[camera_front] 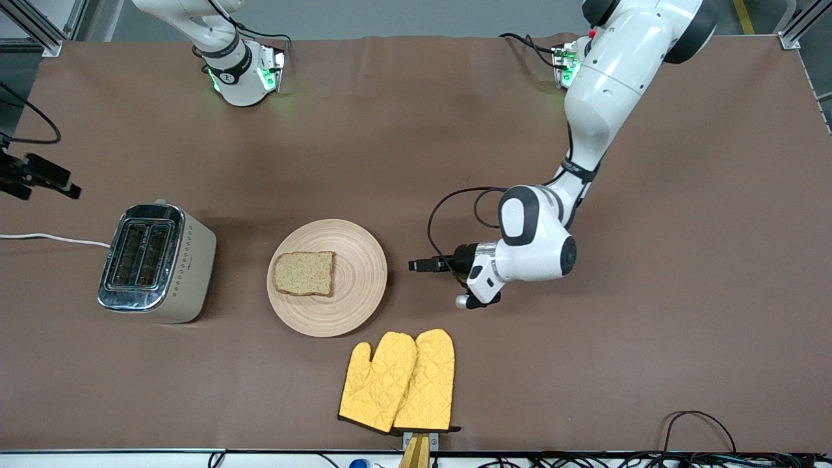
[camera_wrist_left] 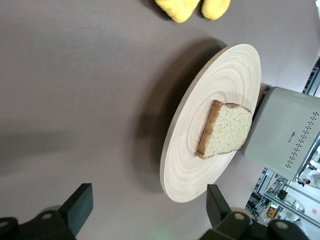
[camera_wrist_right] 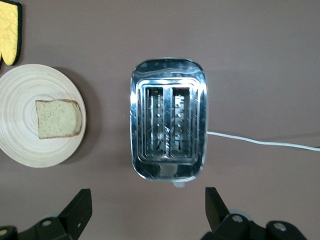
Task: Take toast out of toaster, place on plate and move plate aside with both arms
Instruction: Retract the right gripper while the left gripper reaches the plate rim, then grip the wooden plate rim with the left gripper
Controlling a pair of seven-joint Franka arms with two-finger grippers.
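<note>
While the oven mitts (camera_front: 398, 382) lie nearest the front camera, the plate (camera_front: 354, 286) sits just farther back, beside the toaster (camera_front: 156, 262), toast (camera_front: 304, 273) flat on it; left gripper (camera_front: 422, 264) low beside the plate, fingers (camera_wrist_left: 80, 206) spread, empty; right gripper (camera_wrist_right: 145, 212) over the toaster, fingers spread, empty.

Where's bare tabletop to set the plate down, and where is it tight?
Bare brown table runs between the plate and the arm bases, and at the left arm's end past the open left gripper. It is tight around the plate: toaster beside it, yellow mitts nearer the camera. The open right gripper hangs over the toaster.
</note>
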